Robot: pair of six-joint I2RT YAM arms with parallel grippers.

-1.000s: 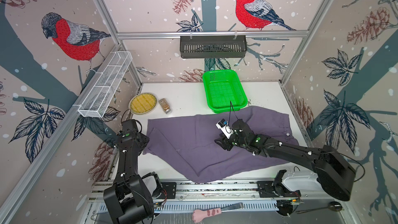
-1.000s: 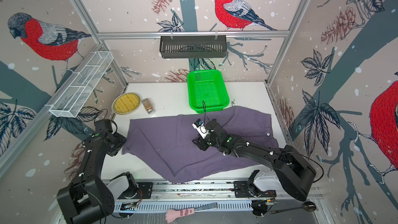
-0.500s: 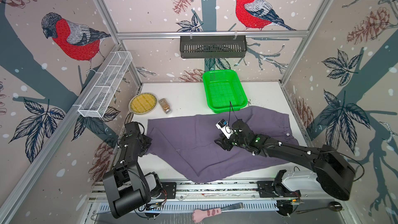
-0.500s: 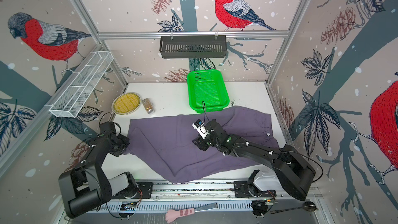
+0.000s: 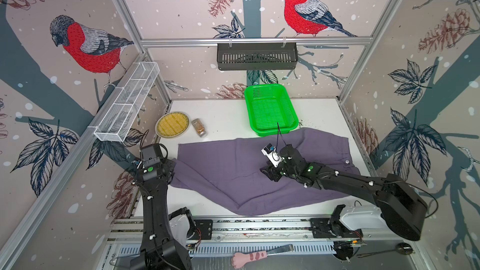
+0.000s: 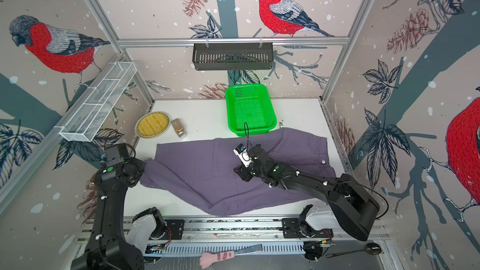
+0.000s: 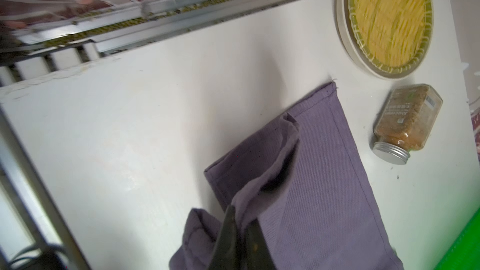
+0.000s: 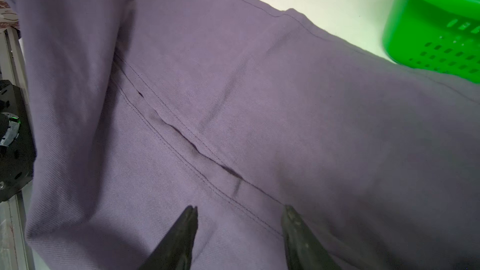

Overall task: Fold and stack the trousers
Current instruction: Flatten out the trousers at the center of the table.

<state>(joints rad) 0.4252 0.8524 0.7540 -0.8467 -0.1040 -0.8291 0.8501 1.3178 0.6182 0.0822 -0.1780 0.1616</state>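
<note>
Purple-grey trousers (image 5: 233, 172), 1 pair; left gripper (image 7: 241, 216) pinching them, right gripper (image 8: 240, 207) spread.

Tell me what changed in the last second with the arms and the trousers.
The left end effector edged onto the leg end of the trousers and shut on the cloth, which now bunches up there. The right end effector stayed open over the middle of the trousers. The green basket, plate and jar did not move.

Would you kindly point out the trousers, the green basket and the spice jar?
trousers (image 5: 228, 167): in a top view, mid-leg cloth.
green basket (image 5: 268, 107): in a top view, mesh floor.
spice jar (image 7: 407, 118): left wrist view, body.
</note>
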